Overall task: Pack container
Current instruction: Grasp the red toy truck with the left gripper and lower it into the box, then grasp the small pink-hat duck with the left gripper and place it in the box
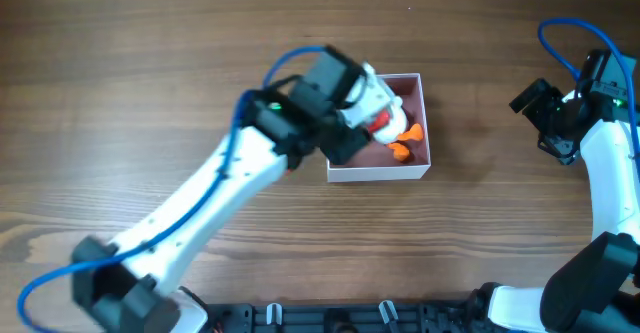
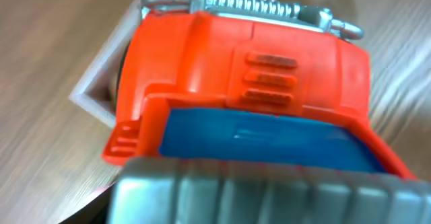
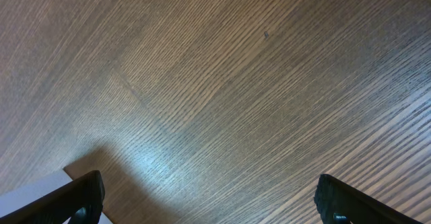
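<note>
1. The left hand (image 1: 360, 121) hangs over the left half of the box. Its fingers are hidden under the wrist from above, but its own camera shows that the hand is clasping the toy.
2. Right against that camera sits an orange-red toy (image 2: 242, 69) with a blue panel and a metal spring (image 2: 252, 7) along its top edge. It lies tilted across the view. I take it to be the piece being packed.
3. The box (image 1: 380, 171) stands on the worktop (image 1: 150, 73) a little right of centre. One white corner (image 2: 91, 93) shows behind the toy's left end, so the toy seems to sit close over that wall.
4. A white toy with orange feet (image 1: 404, 141) already lies on the box floor towards its right side.
5. To do this step well:
   - Carry the toy inward until it is clear of the rim.
   - Level it, then lower it onto bare floor beside the white toy, not on top of it.
   - Only then spread the fingers and lift straight up.
6. The walls look thin. Pressing the toy on the rim could tip or slide the box.
7. The right hand (image 3: 212, 200) is spread wide over bare wood, well off to the right, and should stay clear.
</note>
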You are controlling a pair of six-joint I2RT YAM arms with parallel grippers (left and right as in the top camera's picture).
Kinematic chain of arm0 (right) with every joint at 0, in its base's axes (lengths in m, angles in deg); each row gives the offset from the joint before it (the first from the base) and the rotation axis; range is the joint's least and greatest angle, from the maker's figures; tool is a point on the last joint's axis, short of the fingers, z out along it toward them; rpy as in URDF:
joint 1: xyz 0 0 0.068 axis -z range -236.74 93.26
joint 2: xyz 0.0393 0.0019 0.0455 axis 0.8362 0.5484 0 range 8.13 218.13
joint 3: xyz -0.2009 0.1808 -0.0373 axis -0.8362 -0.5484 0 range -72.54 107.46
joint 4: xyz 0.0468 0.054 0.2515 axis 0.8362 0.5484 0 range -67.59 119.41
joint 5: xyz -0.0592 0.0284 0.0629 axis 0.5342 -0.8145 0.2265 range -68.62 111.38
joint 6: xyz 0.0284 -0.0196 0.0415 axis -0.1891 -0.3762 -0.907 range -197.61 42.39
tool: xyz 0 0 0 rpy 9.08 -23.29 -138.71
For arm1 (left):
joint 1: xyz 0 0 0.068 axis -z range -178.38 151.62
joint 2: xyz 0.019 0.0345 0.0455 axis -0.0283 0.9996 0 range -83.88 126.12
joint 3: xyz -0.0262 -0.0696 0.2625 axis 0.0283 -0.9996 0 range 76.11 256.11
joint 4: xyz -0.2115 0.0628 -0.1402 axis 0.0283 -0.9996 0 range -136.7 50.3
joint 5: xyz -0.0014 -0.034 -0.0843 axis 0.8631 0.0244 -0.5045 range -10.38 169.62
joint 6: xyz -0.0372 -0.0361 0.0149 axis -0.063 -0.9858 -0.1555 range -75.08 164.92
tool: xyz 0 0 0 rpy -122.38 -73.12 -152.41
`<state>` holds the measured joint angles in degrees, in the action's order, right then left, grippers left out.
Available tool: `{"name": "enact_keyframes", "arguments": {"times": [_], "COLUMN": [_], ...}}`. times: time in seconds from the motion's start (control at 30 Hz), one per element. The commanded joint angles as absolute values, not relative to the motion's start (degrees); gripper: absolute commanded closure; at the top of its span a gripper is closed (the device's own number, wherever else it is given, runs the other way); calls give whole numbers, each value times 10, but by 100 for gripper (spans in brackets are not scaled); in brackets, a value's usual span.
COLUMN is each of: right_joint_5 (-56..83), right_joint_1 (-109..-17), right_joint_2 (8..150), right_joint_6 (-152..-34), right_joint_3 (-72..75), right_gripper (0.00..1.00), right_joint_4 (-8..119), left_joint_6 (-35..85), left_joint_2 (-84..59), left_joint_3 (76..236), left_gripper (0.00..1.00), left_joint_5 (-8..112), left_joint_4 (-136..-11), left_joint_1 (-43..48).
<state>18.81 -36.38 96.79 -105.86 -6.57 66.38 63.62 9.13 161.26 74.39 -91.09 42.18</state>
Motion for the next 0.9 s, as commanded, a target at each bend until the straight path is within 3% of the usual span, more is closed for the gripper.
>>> {"name": "enact_keyframes", "arguments": {"times": [0.0,0.13,0.27,0.33,0.57,0.87], "right_joint_5": [183,183,183,183,183,183], "right_joint_1": [-366,-366,-366,-366,-366,-366], "right_joint_2": [973,973,973,973,973,973], "right_joint_6": [-1062,-1062,-1062,-1062,-1062,-1062], "right_joint_3": [-70,-70,-70,-70,-70,-70], "right_gripper": [0,0,1,0,0,1], "right_joint_4": [661,661,661,661,661,661], "left_joint_6": [747,747,747,742,675,498], "left_joint_2": [176,237,254,253,229,68], "left_joint_3": [1612,1612,1612,1612,1618,1636], "left_gripper": [63,63,50,0,0,0], "left_joint_5": [748,756,761,778,798,862], "left_joint_4": [-901,-885,-881,-881,-883,-923], "left_joint_1": [436,436,436,436,436,412]}}
